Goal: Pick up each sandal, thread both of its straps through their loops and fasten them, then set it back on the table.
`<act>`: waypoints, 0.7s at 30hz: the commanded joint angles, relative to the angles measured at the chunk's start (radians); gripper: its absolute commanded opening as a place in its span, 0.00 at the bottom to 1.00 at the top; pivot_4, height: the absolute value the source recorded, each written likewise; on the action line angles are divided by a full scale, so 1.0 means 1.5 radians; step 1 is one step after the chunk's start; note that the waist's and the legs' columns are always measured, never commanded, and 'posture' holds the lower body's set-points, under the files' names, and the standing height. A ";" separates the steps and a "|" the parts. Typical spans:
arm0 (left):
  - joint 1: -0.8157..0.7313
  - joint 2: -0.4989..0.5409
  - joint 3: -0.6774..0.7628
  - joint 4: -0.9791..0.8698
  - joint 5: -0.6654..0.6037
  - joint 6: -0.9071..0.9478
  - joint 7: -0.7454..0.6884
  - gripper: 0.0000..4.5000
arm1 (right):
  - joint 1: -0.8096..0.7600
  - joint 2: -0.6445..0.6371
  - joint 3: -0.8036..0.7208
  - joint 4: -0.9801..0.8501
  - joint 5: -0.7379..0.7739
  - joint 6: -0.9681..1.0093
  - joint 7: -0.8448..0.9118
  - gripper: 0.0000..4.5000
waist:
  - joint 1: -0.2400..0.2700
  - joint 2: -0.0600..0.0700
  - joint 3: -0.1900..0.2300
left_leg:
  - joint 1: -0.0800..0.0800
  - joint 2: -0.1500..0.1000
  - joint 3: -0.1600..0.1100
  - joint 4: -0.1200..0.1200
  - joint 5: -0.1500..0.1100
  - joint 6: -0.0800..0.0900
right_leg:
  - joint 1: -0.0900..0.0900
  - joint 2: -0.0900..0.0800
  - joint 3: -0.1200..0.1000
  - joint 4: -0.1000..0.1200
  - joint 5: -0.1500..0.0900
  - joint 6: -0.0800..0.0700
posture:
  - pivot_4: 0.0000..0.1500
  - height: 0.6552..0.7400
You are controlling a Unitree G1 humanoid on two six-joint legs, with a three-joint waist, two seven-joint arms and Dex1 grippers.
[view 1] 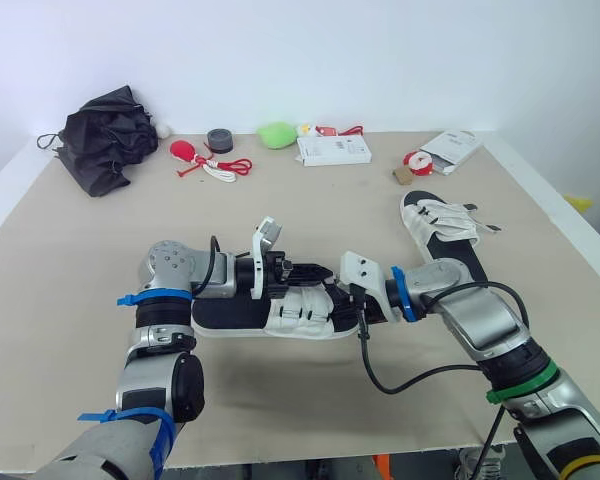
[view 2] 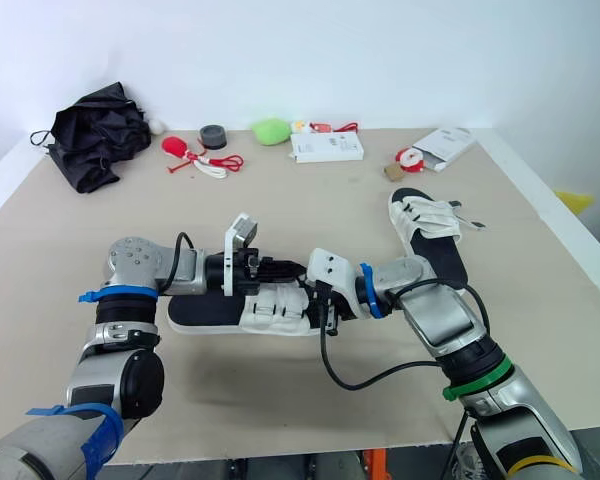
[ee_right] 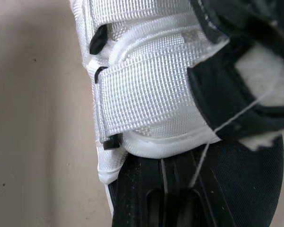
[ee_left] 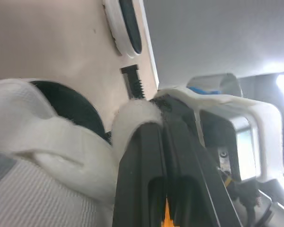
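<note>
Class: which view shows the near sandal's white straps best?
Right wrist view: the white straps show weave and black loops close up. Eye views show them small and distant; left wrist view catches one strap end.

The left gripper point(ee_left: 157, 126), its black fingers pressed together, meets the fuzzy end of a white strap point(ee_left: 132, 116) on the near sandal point(ee_left: 47, 156), a second sandal point(ee_left: 128, 26) lying beyond on the table point(ee_left: 47, 42).

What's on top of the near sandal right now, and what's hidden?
Left tool and right tool meet above its white straps. Bare black footbed shows beside them; the front end under the tools is covered.
</note>
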 commanded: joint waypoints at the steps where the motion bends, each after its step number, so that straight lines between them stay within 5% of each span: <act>1: 0.026 0.002 0.006 -0.047 0.009 0.003 0.071 0.27 | 0.025 -0.012 0.033 0.012 -0.023 0.016 0.002 0.00 | 0.000 0.000 0.000 | 0.000 0.000 0.000 0.000 0.001 0.000 | 0.000 -0.001 0.000 0.000 0.000 0.000 | 1.00 1.00; 6: 0.040 -0.011 0.002 -0.089 0.037 0.003 0.119 0.61 | 0.021 -0.009 0.036 0.016 -0.024 0.015 0.005 0.00 | 0.000 0.000 0.000 | -0.001 0.000 0.000 -0.001 -0.001 -0.002 | 0.000 0.000 0.000 0.000 -0.001 -0.002 | 1.00 1.00; 15: 0.031 -0.023 0.001 -0.081 0.088 -0.068 0.163 0.61 | 0.018 -0.008 0.037 0.020 -0.026 0.012 0.007 0.00 | 0.000 0.000 0.000 | 0.000 0.000 0.000 -0.001 -0.002 -0.003 | 0.000 0.000 0.000 0.000 -0.001 -0.003 | 1.00 1.00; 21: -0.026 -0.069 0.113 -0.022 0.054 -0.157 0.228 0.61 | 0.019 -0.008 0.037 0.019 -0.024 0.013 0.005 0.00 | 0.000 0.000 0.000 | 0.000 0.000 0.000 -0.001 -0.001 -0.001 | 0.000 0.000 0.000 0.000 0.000 -0.002 | 1.00 1.00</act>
